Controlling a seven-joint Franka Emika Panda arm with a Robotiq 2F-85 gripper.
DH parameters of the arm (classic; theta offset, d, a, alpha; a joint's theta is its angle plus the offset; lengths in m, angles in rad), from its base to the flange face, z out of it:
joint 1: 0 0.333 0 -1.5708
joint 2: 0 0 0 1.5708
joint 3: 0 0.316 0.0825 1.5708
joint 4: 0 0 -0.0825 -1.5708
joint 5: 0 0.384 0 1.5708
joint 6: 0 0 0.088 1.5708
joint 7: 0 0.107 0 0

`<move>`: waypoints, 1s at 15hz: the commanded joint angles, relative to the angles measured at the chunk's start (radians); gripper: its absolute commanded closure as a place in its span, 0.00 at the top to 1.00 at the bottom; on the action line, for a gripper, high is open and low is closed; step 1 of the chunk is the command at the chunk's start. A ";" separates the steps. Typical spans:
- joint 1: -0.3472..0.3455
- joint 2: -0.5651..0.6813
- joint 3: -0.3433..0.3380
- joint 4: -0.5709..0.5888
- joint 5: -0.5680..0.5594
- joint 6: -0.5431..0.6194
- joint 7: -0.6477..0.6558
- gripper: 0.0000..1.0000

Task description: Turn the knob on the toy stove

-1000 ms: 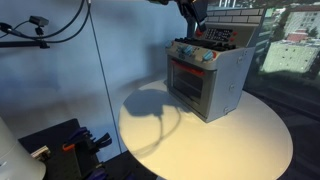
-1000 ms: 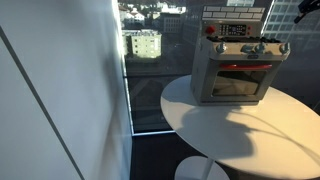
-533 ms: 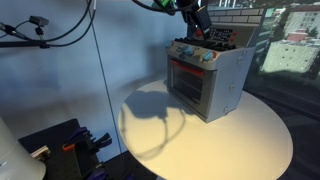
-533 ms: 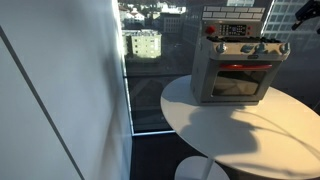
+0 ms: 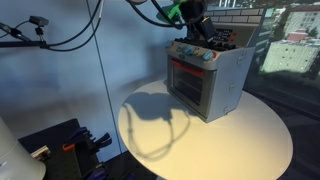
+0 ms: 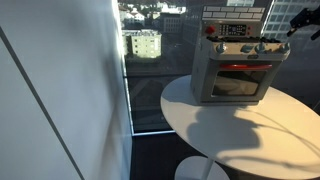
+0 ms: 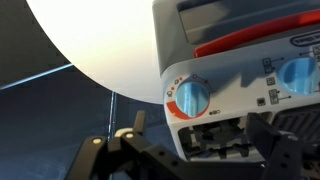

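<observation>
Round white table (image 5: 230, 140); toy stove (image 5: 208, 78) stands on it.

Prob. office or lab high up in a bldg: floor-to-ceiling window (image 6: 150, 70) w/ city blocks (image 6: 143, 44) outside, lower down. Round white table (image 5: 245, 145), loose cables (image 5: 62, 38) and small camera (image 5: 38, 20) on a mount, black gear (image 5: 68, 145) on robot's stand.
</observation>
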 commanded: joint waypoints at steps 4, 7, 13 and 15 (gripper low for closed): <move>0.021 0.049 -0.013 0.022 0.084 0.050 -0.098 1.00; 0.026 0.057 -0.010 0.023 0.138 0.069 -0.145 1.00; 0.029 0.074 -0.008 0.027 0.216 0.093 -0.225 1.00; 0.028 0.081 -0.006 0.030 0.234 0.098 -0.246 1.00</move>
